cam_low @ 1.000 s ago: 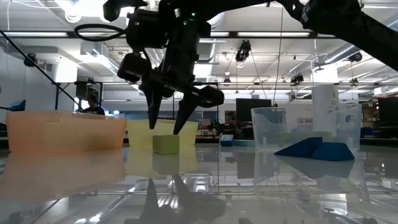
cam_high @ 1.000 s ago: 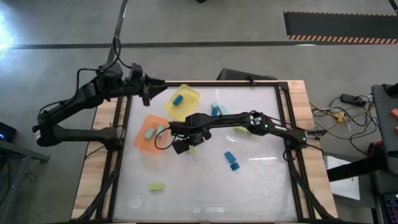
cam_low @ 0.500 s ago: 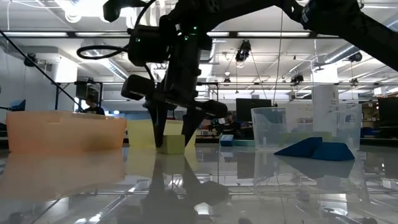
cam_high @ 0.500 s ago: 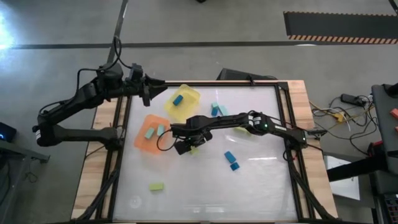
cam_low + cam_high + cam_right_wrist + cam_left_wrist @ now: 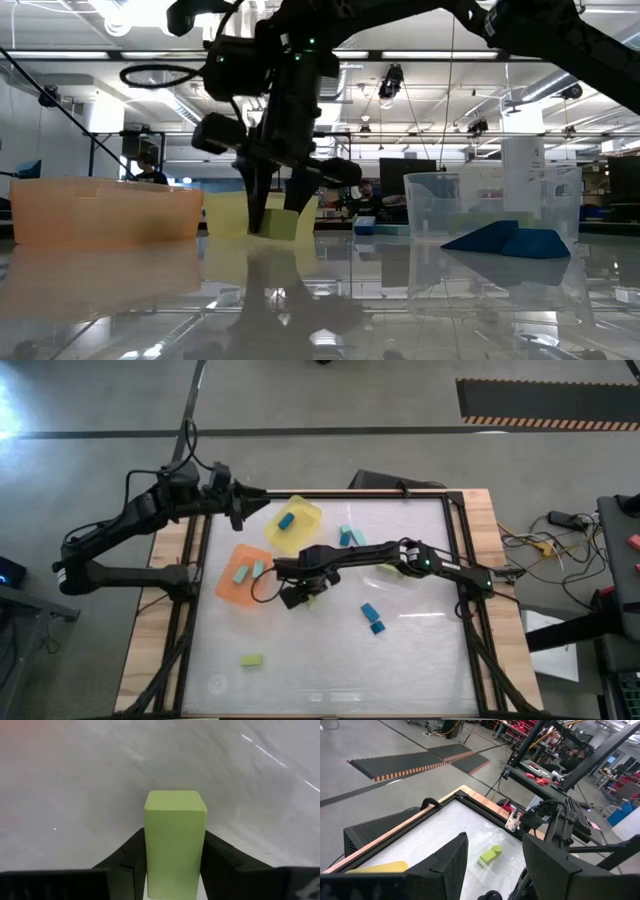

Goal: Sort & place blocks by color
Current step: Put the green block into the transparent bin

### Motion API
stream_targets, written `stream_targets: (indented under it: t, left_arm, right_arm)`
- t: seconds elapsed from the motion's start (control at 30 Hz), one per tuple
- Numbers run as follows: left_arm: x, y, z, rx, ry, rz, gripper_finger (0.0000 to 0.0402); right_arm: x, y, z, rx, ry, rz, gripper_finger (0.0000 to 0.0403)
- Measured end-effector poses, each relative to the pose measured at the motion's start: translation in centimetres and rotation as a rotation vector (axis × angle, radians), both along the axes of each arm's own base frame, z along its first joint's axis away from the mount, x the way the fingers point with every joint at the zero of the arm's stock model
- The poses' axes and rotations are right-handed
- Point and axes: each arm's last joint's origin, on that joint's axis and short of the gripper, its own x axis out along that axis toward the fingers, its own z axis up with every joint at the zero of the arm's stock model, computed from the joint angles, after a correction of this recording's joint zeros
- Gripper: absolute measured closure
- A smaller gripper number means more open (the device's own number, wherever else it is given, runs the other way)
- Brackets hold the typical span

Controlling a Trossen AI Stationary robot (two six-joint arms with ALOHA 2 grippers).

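Observation:
My right gripper [image 5: 303, 597] stands near the table's middle, pointing steeply down, shut on a yellow-green block [image 5: 175, 835]. In the low view that block [image 5: 281, 224] sits between the dark fingers. My left gripper [image 5: 495, 870] waits open above the table's far left corner [image 5: 240, 508]. Other blocks lie on the table: two teal ones [image 5: 346, 536], three blue ones [image 5: 371, 616] and a yellow-green one [image 5: 251, 659]. A blue block [image 5: 286, 520] lies in the yellow bin [image 5: 305, 512], and teal blocks [image 5: 241, 573] lie in the orange bin [image 5: 228, 592]. My right gripper pinches the yellow-green block by two opposite side faces [image 5: 150, 850] between its two fingers [image 5: 127, 860]. The fingers come from above, slanting steeply down. In the low view the block's underside [image 5: 281, 238] meets the table, with the block slightly tilted.
A clear bin with two yellow-green blocks [image 5: 490, 855] in it stands right of my right gripper. The yellow and orange bins stand close to its left and far side. Bare table lies toward the near edge [image 5: 330, 680].
My right gripper has sunk a little over the yellow-green block and shut on it. The block has shifted slightly and stays on the table. My left arm has kept still.

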Motion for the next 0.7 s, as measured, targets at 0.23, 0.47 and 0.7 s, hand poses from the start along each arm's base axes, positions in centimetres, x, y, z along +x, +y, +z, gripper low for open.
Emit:
stream_targets:
  t: [0.23,0.47,0.7]
  left_arm:
    - [0.0,0.0,0.0,0.022,0.008,-0.005,0.0228]
    - [0.4,0.2,-0.2,0.015,0.019,-0.005,0.0228]
    - [1.1,0.6,-0.5,0.004,0.029,-0.003,0.0228]
  right_arm:
    - [-1.3,-0.1,4.5,-0.001,-0.034,0.050,0.0277]
    - [-4.6,-0.2,10.4,-0.016,-0.045,0.197,0.0272]
    - [-8.5,-1.0,14.5,-0.047,0.003,0.421,0.0273]
